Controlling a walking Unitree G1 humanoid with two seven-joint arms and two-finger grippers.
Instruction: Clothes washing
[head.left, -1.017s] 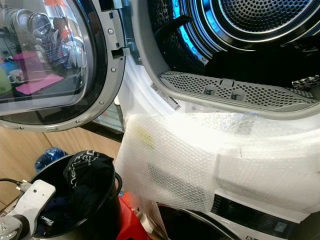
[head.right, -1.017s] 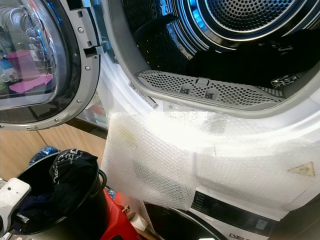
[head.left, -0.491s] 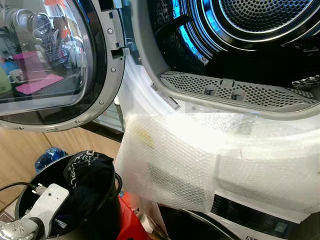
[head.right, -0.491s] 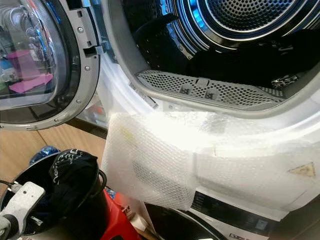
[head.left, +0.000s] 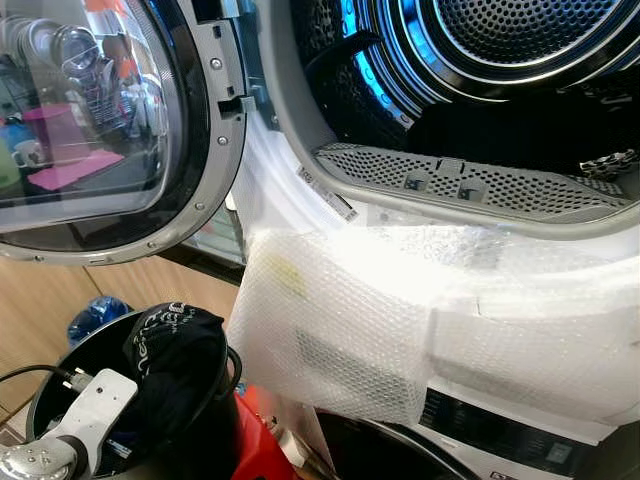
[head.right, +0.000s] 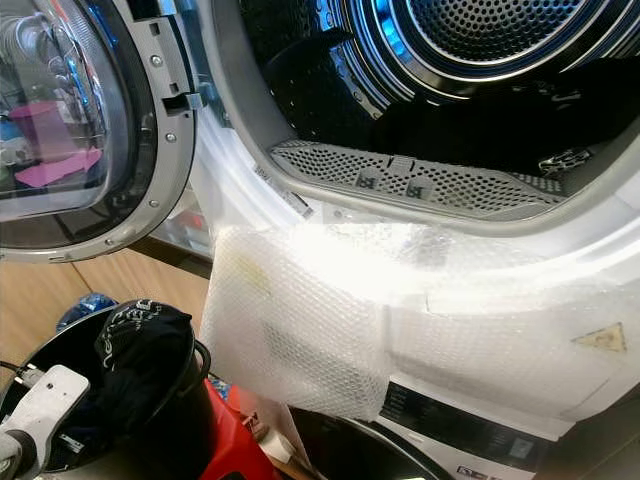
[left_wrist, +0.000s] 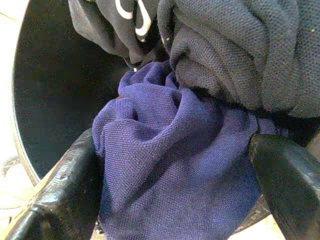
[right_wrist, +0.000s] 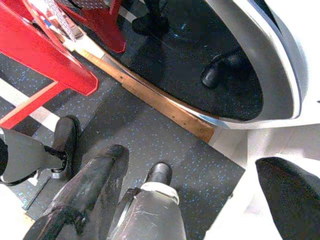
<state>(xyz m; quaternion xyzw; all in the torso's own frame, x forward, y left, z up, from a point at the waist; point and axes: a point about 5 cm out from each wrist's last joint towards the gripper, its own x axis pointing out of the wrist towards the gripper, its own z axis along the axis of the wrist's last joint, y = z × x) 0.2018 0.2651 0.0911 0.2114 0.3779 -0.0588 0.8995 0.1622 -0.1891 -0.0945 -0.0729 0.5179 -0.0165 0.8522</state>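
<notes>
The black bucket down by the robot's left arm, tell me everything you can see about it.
The black bucket stands upright on the floor, lower left of the open machine, beside something red. It is round, dark and smooth inside, with a thin handle at its rim. It holds clothes: a black garment with white lettering heaped over the rim, and purple fabric beneath. The left end effector reaches inside, its open fingers either side of the purple fabric.

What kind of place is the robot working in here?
Probably a laundry corner: an open dryer drum above a second machine, beside a black bucket of dark clothes.
</notes>
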